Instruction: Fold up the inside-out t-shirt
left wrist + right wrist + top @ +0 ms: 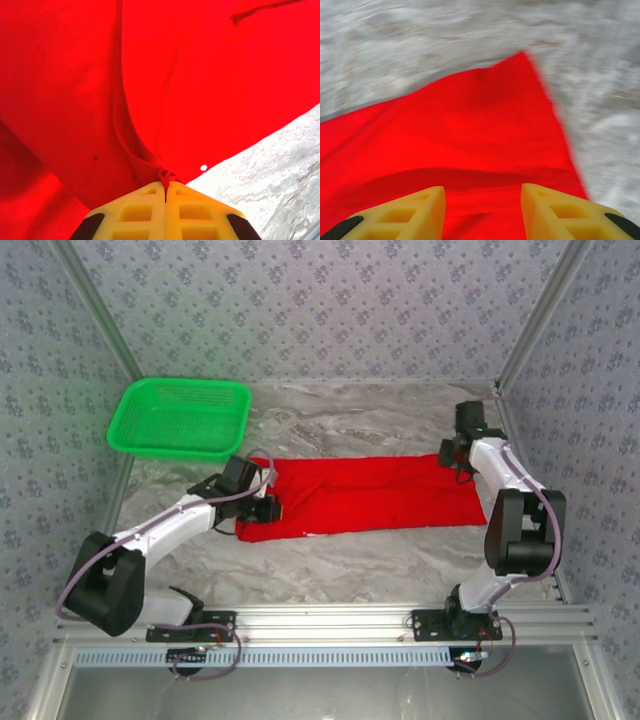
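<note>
The inside-out t-shirt is laid near the middle of the table, drawn out into a long, flattish band of bright red soft cloth running from 9 o'clock to 3 o'clock in the top view. Its far edge is nearly straight and its near edge slightly uneven. The tabletop is seen as a smooth surface with grey and white marbled veining, and it is enclosed by walls covered in a small repeated floral pattern. A green plastic basket, rectangular with rounded corners and a fine mesh of holes, is placed at 10 o'clock from the shirt, close to it. The left gripper is found at the 9 o'clock end of the cloth. In the left wrist view this gripper is shown with its yellow, ribbed fingers pressed together, and a small pinch of red fabric is clamped at their tips, from which soft creases and a seam fan out. The right gripper is positioned at the 2 o'clock corner of the shirt. In the right wrist view its wedge-shaped yellow fingers are held apart above a smooth, pointed corner of the cloth, with nothing gripped between them.
</note>
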Controlling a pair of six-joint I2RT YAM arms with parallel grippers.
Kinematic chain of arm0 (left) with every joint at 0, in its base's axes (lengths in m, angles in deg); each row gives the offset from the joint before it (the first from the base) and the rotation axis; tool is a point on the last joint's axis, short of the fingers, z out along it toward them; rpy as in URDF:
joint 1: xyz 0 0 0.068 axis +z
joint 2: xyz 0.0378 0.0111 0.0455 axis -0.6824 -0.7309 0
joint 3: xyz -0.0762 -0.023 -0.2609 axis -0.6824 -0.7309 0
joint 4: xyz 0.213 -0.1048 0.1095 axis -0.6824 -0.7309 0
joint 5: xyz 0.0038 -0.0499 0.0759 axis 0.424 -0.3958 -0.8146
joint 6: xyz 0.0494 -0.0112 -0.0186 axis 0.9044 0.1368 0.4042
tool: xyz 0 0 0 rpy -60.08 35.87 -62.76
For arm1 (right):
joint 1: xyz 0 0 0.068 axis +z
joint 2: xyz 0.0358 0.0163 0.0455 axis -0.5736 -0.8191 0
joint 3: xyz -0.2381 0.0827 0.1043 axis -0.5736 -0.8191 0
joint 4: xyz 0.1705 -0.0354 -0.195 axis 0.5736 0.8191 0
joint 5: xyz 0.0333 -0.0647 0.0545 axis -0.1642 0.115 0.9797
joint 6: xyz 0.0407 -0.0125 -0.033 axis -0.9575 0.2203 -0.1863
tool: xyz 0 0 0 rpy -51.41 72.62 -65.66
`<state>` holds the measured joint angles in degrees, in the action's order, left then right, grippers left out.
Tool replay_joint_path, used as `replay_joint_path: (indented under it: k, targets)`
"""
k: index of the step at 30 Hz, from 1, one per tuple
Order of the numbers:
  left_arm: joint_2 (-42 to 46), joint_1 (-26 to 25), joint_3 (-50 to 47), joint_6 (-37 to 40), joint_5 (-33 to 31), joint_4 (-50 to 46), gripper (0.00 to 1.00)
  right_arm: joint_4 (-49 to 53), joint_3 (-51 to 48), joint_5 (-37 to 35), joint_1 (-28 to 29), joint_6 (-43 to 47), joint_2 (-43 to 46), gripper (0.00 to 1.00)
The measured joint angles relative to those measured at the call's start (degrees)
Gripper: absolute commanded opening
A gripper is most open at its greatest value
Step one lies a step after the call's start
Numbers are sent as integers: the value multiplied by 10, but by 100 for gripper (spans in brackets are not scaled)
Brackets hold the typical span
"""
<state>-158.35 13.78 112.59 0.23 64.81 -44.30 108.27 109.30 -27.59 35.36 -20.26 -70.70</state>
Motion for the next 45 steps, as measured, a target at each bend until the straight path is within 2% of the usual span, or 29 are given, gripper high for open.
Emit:
replay_joint_path:
  k: [6, 10, 14, 19, 26, 31, 38, 41, 45]
  targets:
    - [-21, -4, -13, -1, 16, -15, 36, -6, 22, 43, 126, 18, -14, 48]
    - [-21, -4, 4, 1, 21, -20, 49, -10, 53, 45, 174, 24, -34, 48]
    - [-38, 4, 51, 3, 12, -9, 52, -13, 58, 44, 180, 26, -39, 47]
    - [-150, 16, 146, 25, 7, 31, 52, -13, 59, 43, 180, 26, -41, 48]
    - [-280, 19, 225, 70, -4, 27, 52, -12, 59, 43, 178, 28, -41, 47]
    - [-306, 19, 249, 87, 1, 26, 44, -12, 59, 43, 174, 28, -41, 47]
    - [-306, 19, 252, 101, 31, 29, 15, -12, 54, 43, 169, 28, -40, 47]
    - [-306, 19, 253, 100, 43, 28, 8, -10, 50, 42, 167, 28, -36, 47]
    - [-297, 10, 250, 97, 44, 27, 4, -6, 48, 36, 164, 28, -25, 47]
